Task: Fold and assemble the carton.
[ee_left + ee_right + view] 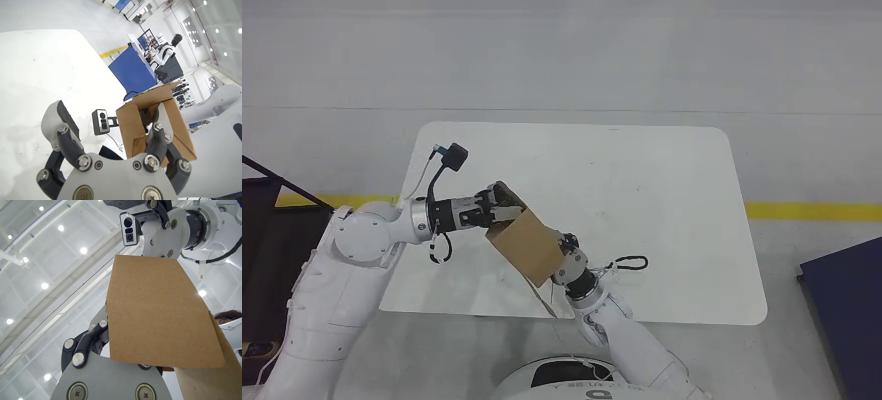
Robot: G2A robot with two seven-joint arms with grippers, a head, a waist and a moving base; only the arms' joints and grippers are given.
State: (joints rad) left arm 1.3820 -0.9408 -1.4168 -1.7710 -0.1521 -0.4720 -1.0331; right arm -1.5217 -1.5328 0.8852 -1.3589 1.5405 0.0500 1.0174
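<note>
Your left gripper (111,111) stands with fingers spread wide, while your right gripper (565,260) points upward, facing it.

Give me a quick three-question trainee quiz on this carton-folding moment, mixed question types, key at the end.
1. True or false: the carton lies flat on the table.
2. The left jaws are: A) shut on the carton; B) open, with one finger inside the carton's open end; C) open, far from the carton.
3. Fill in: the table top is ____ in colour.
Key: 1 false, it is held up between the two arms; 2 B; 3 white.
</note>
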